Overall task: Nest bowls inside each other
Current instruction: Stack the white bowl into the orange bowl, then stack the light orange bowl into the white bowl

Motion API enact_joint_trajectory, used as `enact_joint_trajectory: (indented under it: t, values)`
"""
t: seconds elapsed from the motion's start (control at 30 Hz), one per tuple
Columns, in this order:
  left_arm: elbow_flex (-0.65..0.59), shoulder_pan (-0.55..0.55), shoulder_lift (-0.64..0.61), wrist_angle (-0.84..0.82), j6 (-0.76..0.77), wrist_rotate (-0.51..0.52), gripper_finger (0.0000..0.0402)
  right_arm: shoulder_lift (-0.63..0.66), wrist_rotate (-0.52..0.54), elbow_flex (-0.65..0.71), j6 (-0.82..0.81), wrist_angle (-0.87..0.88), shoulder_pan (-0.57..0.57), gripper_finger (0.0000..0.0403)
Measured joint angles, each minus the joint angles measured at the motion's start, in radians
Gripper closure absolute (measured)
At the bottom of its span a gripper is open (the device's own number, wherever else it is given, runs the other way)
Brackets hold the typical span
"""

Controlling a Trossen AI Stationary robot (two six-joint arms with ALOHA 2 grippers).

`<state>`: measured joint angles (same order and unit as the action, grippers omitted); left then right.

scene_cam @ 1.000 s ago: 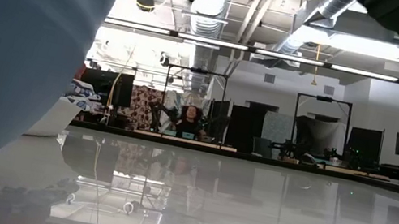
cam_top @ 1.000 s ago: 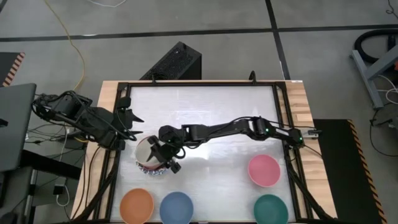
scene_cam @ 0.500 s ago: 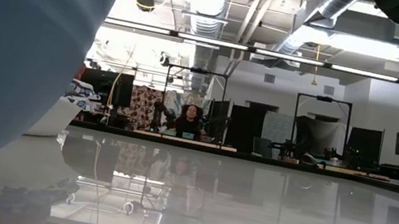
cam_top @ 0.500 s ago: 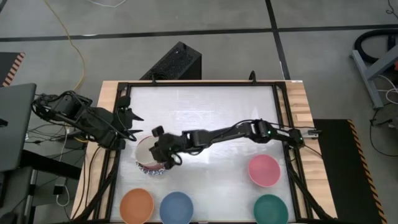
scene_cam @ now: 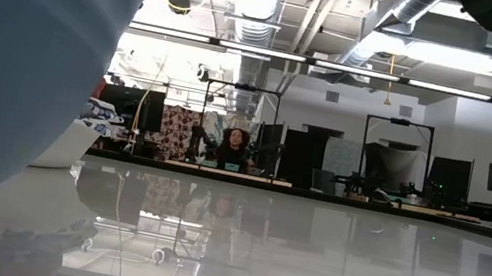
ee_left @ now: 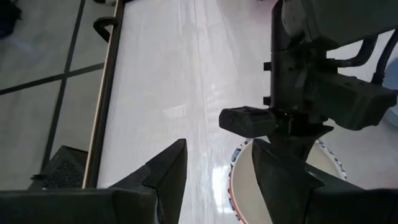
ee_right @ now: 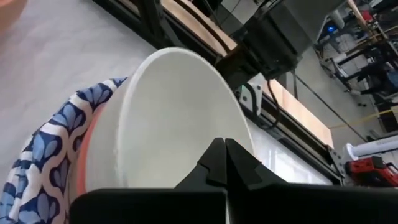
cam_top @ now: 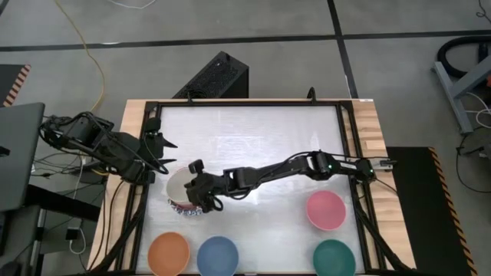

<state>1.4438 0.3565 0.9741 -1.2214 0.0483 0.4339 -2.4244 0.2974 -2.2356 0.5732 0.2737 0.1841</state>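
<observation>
Looking down, high view: right pincer (cam_top: 201, 196), fingers together, over the stacked bowls (cam_top: 180, 201) at the table's (cam_top: 253, 138) left side; left pincer (cam_top: 159, 153) apart, just beside. Right wrist view: closed fingers (ee_right: 225, 163) above the white inner bowl (ee_right: 168, 118).

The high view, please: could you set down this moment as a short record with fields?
stack: nested bowls near the table's left edge, a blue-patterned rim outermost, a plain pale bowl innermost
right gripper: shut, over the stack, reaching across the table
left gripper: open, waiting at the left edge beside the stack, holding nothing
loose bowls, front row: orange bowl, blue bowl, dark green bowl
loose bowl, right side: pink bowl
table: white top, black frame
</observation>
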Motion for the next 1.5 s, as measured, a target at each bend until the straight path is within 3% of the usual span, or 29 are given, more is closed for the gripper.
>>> enact_joint_trajectory:
  t: [0.33,0.97,1.3,1.5]
  values:
    - [0.0,0.0,0.0,0.004,0.005,0.01,0.0231,0.001,0.021,0.0,0.011,-0.045,0.065,0.0396]
    - [0.0,0.0,0.001,0.021,0.073,-0.003,0.0231,-0.032,-0.001,-0.002,-0.044,0.002,0.064,0.0397]
    - [-0.01,0.0,0.001,0.038,0.091,-0.011,0.0231,-0.022,0.151,0.0,0.09,-0.016,0.102,0.0397]
    - [-0.01,0.022,0.001,0.093,0.043,-0.06,0.0231,0.077,0.203,0.0,0.155,0.128,0.131,0.0389]
